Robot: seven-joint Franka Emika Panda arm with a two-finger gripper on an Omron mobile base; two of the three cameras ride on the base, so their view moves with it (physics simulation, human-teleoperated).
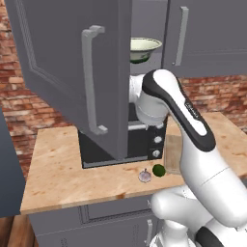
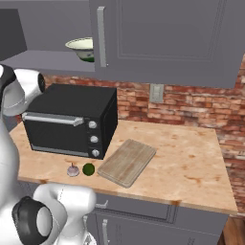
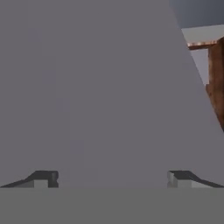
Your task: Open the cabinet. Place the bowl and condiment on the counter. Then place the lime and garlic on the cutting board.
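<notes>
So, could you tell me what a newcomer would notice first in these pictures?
Probably the cabinet, its left door swung wide open over the counter, with the bowl on the shelf inside. Next, the black oven below it, with the garlic and the lime side by side in front, just left of the cutting board. In the hand view the jaws stand wide apart, holding nothing.

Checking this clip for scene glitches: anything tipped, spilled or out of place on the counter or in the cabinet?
Nothing stands out. The bowl sits upright in the open cabinet; the garlic and lime rest on the counter beside the cutting board.
</notes>
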